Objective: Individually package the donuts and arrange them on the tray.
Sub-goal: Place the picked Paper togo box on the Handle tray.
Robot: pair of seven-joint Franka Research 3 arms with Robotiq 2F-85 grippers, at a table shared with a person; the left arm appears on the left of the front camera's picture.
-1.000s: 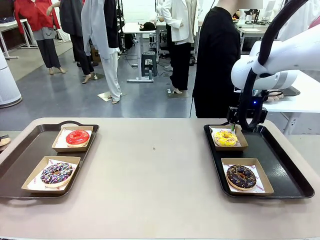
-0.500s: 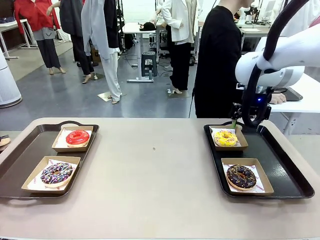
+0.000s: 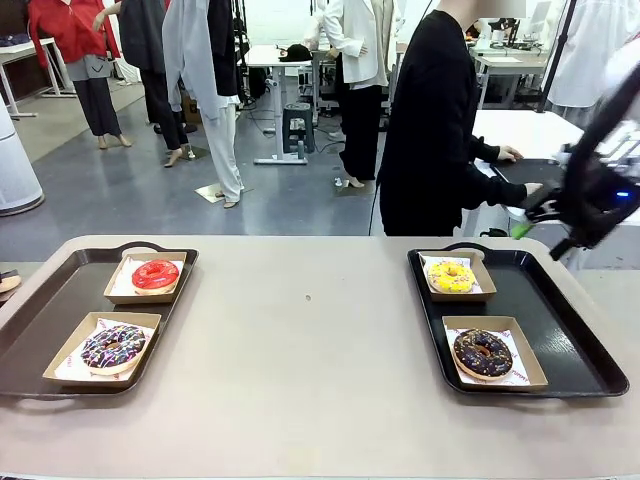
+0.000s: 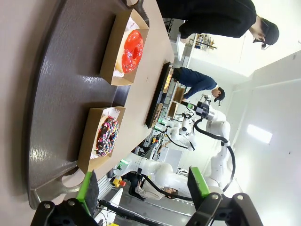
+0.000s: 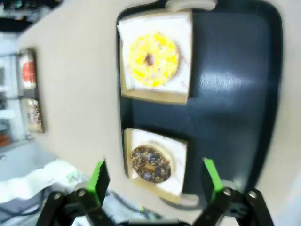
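Sitting in open cardboard boxes: red donut [image 3: 155, 274] and sprinkled donut [image 3: 112, 346] on the left tray [image 3: 40, 310], yellow donut [image 3: 451, 276] and chocolate donut [image 3: 483, 352] on the right tray [image 3: 560, 320]. Box-liner print's unreadable. Right gripper [image 5: 155, 181] and left gripper [image 4: 143, 186] both gape, holding nothing.

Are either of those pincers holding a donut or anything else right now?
No. The left pincer and the right pincer both stand open with nothing between their fingers.
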